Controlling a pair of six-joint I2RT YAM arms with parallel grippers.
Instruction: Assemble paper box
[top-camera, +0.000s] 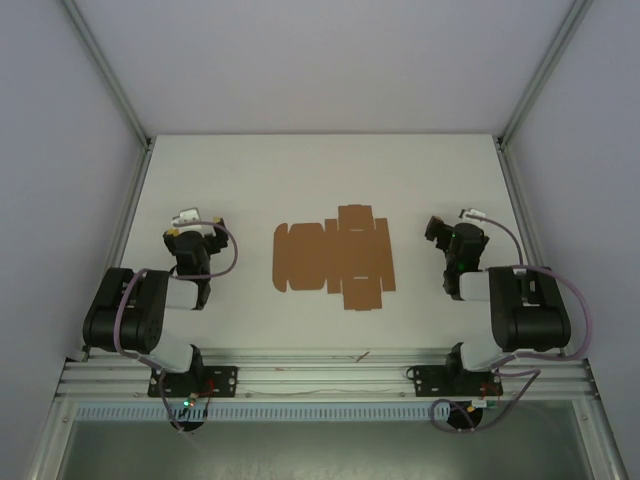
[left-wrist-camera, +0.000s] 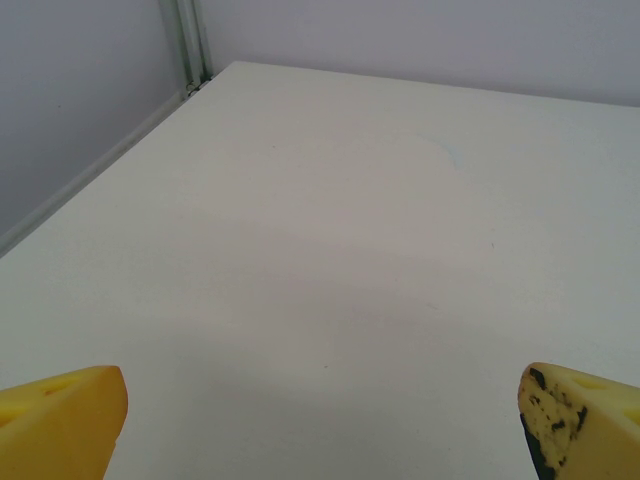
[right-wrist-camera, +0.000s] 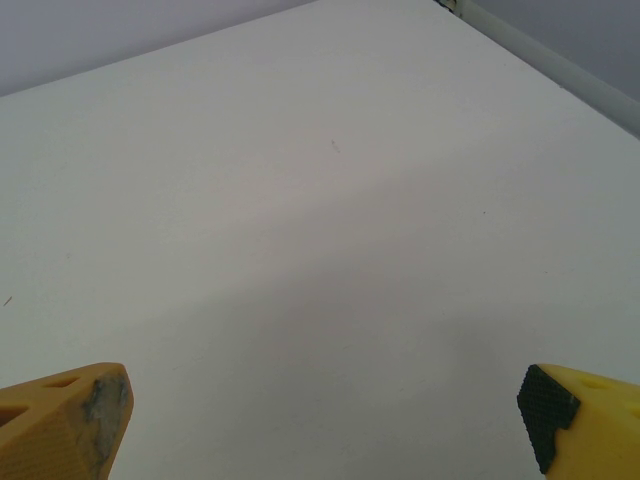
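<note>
The paper box (top-camera: 334, 258) lies as a flat brown die-cut sheet with flaps and tabs in the middle of the white table. My left gripper (top-camera: 187, 222) rests well to the sheet's left, apart from it. My right gripper (top-camera: 446, 231) sits well to its right, also apart. In the left wrist view the left gripper (left-wrist-camera: 322, 420) is open, its yellow fingertips (left-wrist-camera: 62, 412) wide over bare table. The right gripper (right-wrist-camera: 325, 420) in its own view is open too, with yellow fingertips (right-wrist-camera: 578, 412) spread and nothing between them.
The white table (top-camera: 320, 170) is bounded by grey walls and metal frame posts (top-camera: 105, 65) at the back corners. An aluminium rail (top-camera: 320, 380) carrying both arm bases runs along the near edge.
</note>
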